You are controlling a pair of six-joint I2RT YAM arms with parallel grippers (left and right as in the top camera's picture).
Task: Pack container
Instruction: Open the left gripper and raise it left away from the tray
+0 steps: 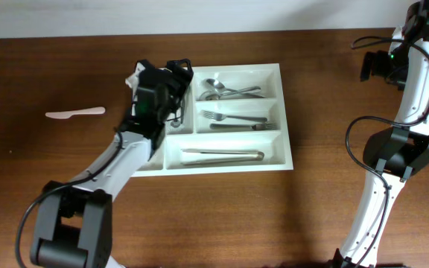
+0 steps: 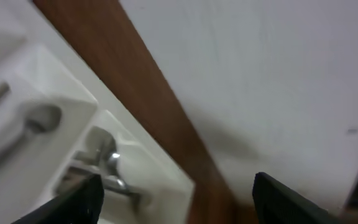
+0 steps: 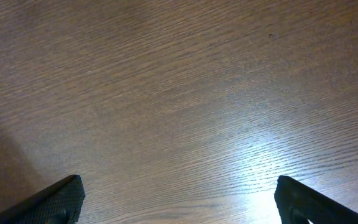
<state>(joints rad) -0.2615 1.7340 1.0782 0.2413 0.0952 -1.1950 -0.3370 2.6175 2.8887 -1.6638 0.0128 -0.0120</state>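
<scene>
This looks like a robotics test bench rather than a real kitchen. My left arm (image 1: 125, 160) and right arm (image 1: 412, 97), white and black with looping black cables (image 1: 348, 141) and a green status light (image 1: 390, 55), stand at a dark brown wood-grain table (image 1: 274, 216) against a plain white wall (image 1: 199, 15). The homely things are a white rectangular plastic cutlery tray (image 1: 171, 152) holding metal spoons (image 1: 226, 91), forks (image 1: 233, 117) and tongs (image 1: 222, 155), and a pale flat knife (image 1: 75, 113) lying on the wood.
</scene>
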